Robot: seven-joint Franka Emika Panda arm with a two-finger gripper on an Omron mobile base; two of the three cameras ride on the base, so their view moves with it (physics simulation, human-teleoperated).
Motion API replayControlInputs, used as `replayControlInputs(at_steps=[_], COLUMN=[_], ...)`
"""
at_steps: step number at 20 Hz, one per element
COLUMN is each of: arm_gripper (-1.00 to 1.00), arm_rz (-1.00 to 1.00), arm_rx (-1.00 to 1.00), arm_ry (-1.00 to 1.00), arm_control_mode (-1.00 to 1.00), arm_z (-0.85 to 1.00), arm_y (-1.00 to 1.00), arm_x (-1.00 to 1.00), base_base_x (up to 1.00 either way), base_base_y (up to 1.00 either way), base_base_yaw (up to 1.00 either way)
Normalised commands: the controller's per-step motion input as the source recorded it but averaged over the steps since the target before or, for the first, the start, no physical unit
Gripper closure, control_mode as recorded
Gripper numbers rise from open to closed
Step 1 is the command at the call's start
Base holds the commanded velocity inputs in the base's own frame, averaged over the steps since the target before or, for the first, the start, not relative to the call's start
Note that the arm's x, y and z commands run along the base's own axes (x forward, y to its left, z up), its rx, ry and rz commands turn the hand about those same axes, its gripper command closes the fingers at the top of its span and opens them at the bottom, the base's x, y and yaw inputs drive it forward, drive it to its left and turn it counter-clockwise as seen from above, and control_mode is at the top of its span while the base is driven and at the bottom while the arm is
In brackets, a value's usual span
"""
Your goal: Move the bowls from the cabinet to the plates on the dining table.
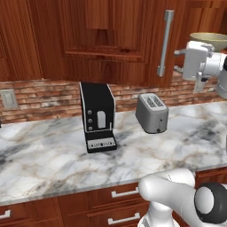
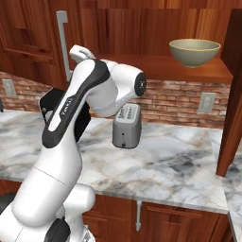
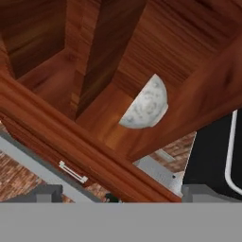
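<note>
Upright, the tan bowl (image 2: 194, 52) sits mouth-up on the cabinet (image 2: 189, 71) shelf.

I am seeing the coffee machine (image 1: 98, 117) standing left of the toaster (image 1: 152, 113) on the counter (image 1: 48, 159), both under the cabinet (image 1: 106, 40); one bowl (image 2: 194, 51) is sitting on its open shelf (image 2: 189, 71), right of the door handle (image 2: 63, 42).
</note>
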Motion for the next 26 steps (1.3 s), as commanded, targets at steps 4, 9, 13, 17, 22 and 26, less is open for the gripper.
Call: replayControlInputs(at_steps=[4, 9, 13, 17, 22, 26], arm_gripper=[-1.0, -1.0, -1.0, -1.0, -1.0, -1.0], arm_rz=[0.08, 0.06, 0.05, 0.02, 0.0, 0.0], arm_rx=[-0.07, -0.07, -0.09, -0.11, -0.1, -0.07], arm_ry=[0.0, 0.0, 0.0, 0.0, 0.0, 0.0], arm_control_mode=[-1.0, -1.0, -1.0, -1.0, -1.0, -1.0], arm_z=[-0.13, -0.18, -0.23, -0.3, -0.28, -0.18], arm_y=[1.0, 1.0, 1.0, 1.0, 1.0, 1.0], arm_x=[-0.53, -0.4, -0.39, -0.36, -0.41, -0.46], base_base_x=[0.0, 0.0, 0.0, 0.0, 0.0, 0.0], base_base_y=[0.0, 0.0, 0.0, 0.0, 0.0, 0.0], base_base_yaw=[0.0, 0.0, 0.0, 0.0, 0.0, 0.0])
